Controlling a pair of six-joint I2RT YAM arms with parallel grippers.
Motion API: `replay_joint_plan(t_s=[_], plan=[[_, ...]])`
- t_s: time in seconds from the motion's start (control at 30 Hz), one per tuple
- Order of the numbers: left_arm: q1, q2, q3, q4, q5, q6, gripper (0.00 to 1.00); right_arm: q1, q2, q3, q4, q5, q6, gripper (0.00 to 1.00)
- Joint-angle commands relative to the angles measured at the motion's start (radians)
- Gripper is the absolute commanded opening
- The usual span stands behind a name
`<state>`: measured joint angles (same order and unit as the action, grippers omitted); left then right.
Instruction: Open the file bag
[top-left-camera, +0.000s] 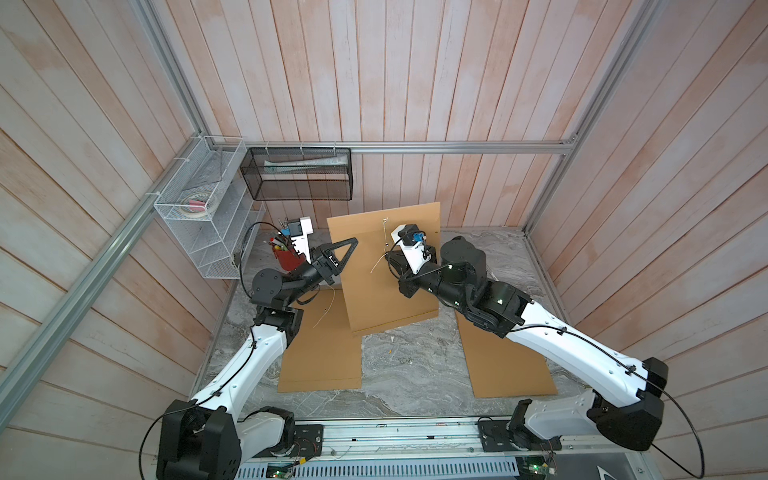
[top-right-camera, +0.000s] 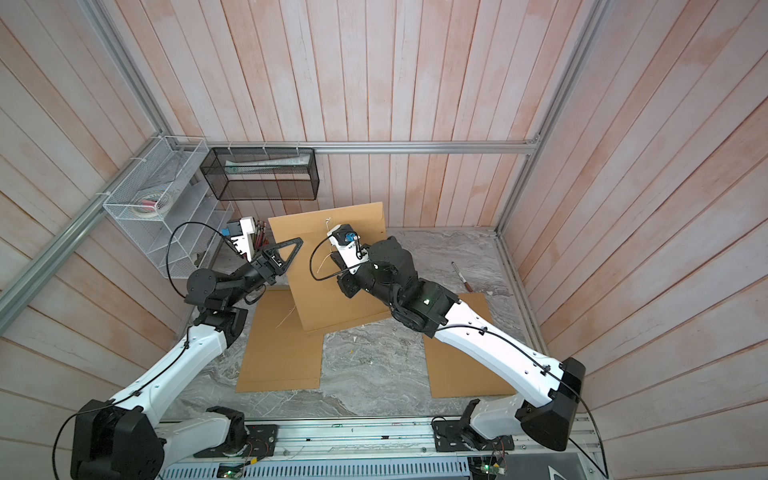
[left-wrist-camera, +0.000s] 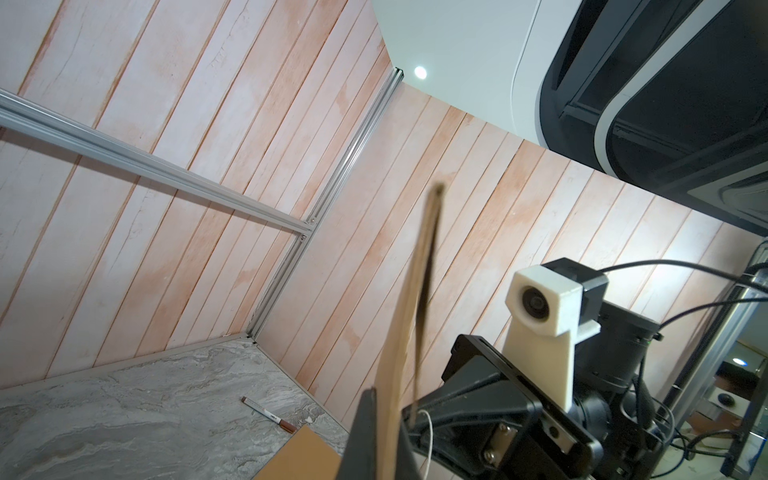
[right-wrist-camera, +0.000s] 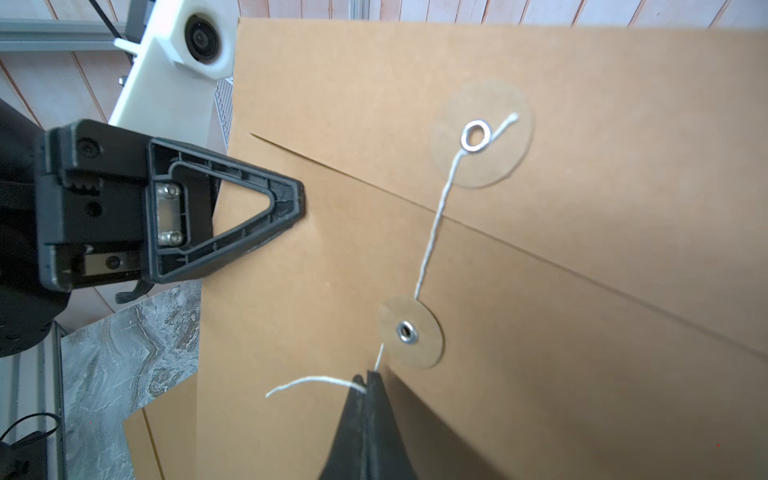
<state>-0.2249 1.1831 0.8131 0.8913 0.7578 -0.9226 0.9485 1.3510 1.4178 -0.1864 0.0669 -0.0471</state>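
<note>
A brown file bag (top-left-camera: 365, 291) (top-right-camera: 316, 303) (right-wrist-camera: 540, 249) stands upright over the table. My left gripper (top-left-camera: 351, 243) (top-right-camera: 297, 243) (right-wrist-camera: 297, 199) is shut on its side edge; in the left wrist view the bag's thin edge (left-wrist-camera: 399, 353) runs between the jaws of that gripper (left-wrist-camera: 384, 415). The white string (right-wrist-camera: 432, 237) runs from the upper disc's eyelet (right-wrist-camera: 478, 135) down behind the lower disc (right-wrist-camera: 409, 332). My right gripper (right-wrist-camera: 368, 376) is shut on that string just below the lower disc. The string's loose end (right-wrist-camera: 307, 380) curls off to one side.
Two more brown file bags (top-left-camera: 320, 353) (top-left-camera: 507, 365) lie flat on the marble table (top-left-camera: 415, 374). A pen (top-right-camera: 461, 276) rests by the right wall. A red pen cup (top-left-camera: 286, 257), a white wire rack (top-left-camera: 199, 208) and a black mesh basket (top-left-camera: 301, 174) stand at the back left.
</note>
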Motion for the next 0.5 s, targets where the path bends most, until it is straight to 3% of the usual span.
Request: replay_joint_plan(t_s=[0.0,0.47], plan=[[0.015,-0.014,-0.004,0.079,-0.026,-0.025,0.0,-0.005,-0.012,-0.024,-0.042,-0.027,0.019,0.0],[0.03,-0.009,-0.009,0.091,-0.018,-0.041,0.0,-0.039,-0.049,-0.058,-0.043,-0.019,0.03,0.0]])
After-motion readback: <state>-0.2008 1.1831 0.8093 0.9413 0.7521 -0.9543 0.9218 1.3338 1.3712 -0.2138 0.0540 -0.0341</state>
